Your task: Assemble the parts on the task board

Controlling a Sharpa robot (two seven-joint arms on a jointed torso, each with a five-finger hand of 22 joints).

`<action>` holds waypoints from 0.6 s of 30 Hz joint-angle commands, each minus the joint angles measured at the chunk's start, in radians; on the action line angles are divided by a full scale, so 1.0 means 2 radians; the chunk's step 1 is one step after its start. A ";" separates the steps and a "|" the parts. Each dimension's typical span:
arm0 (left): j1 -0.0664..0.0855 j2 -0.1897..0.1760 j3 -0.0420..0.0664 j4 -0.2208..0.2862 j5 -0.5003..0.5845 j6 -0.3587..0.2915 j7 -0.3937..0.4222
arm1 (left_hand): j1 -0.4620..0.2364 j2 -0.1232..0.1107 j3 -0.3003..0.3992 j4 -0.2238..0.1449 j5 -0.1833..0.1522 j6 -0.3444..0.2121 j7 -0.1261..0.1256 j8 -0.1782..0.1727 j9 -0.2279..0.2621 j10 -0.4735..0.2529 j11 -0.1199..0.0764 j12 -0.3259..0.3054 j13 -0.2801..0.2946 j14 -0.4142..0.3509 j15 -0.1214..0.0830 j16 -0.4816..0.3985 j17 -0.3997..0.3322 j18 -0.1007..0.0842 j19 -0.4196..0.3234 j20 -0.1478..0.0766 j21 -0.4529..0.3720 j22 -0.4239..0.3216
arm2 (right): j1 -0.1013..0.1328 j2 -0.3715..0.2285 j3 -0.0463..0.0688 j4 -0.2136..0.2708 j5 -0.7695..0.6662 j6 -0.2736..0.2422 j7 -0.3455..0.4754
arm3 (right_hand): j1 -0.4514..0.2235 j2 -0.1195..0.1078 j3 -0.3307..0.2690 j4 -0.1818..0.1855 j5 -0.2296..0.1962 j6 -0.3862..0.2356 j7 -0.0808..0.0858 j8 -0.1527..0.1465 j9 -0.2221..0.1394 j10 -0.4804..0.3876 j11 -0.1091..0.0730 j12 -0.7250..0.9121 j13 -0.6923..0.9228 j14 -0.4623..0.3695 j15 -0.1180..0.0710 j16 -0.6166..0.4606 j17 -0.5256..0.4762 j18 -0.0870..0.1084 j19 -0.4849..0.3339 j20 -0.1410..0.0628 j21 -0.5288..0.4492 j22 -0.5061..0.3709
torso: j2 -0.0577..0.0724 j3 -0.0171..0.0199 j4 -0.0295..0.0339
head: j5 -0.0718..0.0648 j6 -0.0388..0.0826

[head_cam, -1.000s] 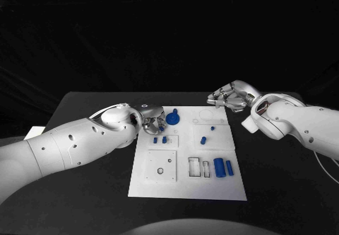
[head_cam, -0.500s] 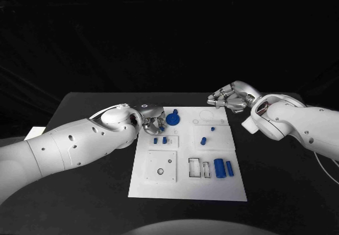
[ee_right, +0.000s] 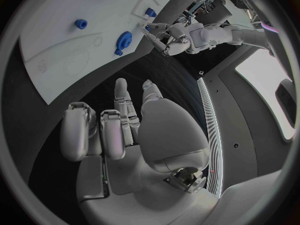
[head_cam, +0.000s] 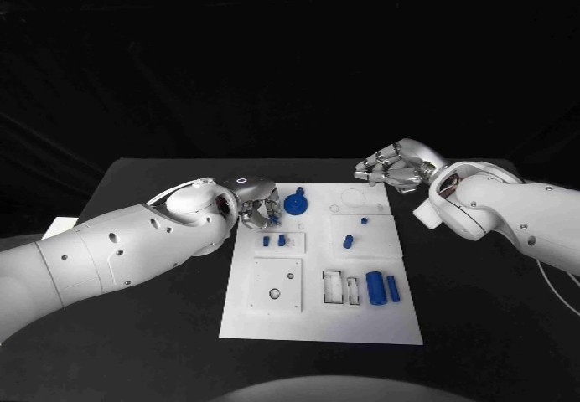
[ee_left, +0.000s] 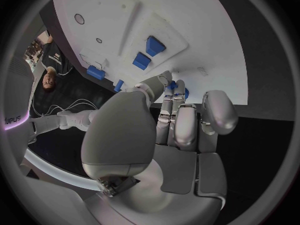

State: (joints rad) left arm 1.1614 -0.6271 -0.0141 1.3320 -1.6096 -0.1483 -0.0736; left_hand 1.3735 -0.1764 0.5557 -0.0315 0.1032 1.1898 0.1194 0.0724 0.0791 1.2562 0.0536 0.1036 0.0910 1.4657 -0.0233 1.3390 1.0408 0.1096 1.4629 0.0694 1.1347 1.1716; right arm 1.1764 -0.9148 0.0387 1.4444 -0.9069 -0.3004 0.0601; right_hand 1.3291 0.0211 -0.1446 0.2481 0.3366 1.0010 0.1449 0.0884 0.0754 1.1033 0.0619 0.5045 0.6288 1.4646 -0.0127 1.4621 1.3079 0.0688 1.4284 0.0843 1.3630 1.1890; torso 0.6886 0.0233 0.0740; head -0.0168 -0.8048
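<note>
Near the picture's middle, the left hand (head_cam: 257,207) is pinching a small blue part beside the blue gear-shaped disc (head_cam: 296,202) on the white task board (head_cam: 320,322); the right hand (head_cam: 389,172) is hovering mostly closed, holding nothing. Several blue cylinders (head_cam: 383,286) are lying loose, so much seemingly remains.

Three cameras: one high on the head, one behind each wrist.

The head camera looks down from the near side over the whole task board (head_cam: 320,260) and both arms. The left wrist camera sits close behind the left hand (ee_left: 169,135), facing the board's far left part. The right wrist camera, behind the right hand (ee_right: 125,135), seems to hang farther off the board's far right corner; both wrist views share the blue gear (ee_right: 125,38).
</note>
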 commanded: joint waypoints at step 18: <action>0.000 0.006 0.000 -0.010 0.005 0.013 -0.006 | -0.001 0.002 0.001 -0.001 0.001 0.002 0.003 0.000 0.000 0.005 0.001 -0.005 0.001 0.005 -0.004 0.000 -0.003 -0.009 0.009 -0.001 0.004 0.002 | -0.001 0.001 0.000 0.000 -0.001 0.003 0.006 | -0.001 0.006 -0.003 0.000 0.000 0.003 0.001 -0.003 -0.001 0.002 0.001 -0.002 0.000 0.036 -0.002 -0.003 0.059 0.004 -0.003 0.000 -0.002 0.000 | 0.000 0.0003 -0.0005 | 0.002 -0.001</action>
State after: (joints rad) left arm 1.1614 -0.6191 -0.0144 1.3130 -1.6049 -0.1395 -0.0807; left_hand 1.3735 -0.1765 0.5556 -0.0315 0.1032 1.1898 0.1193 0.0723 0.0786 1.2597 0.0571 0.0986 0.0905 1.4657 -0.0233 1.3390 1.0354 0.1095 1.4629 0.0694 1.1386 1.1743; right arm 1.1745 -0.9136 0.0387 1.4438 -0.9066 -0.3004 0.0610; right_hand 1.3291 0.0211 -0.1446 0.2481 0.3366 1.0010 0.1449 0.0884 0.0754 1.1034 0.0619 0.5045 0.6288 1.4646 -0.0127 1.4621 1.3077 0.0688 1.4284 0.0843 1.3630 1.1891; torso 0.6889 0.0237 0.0734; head -0.0130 -0.8057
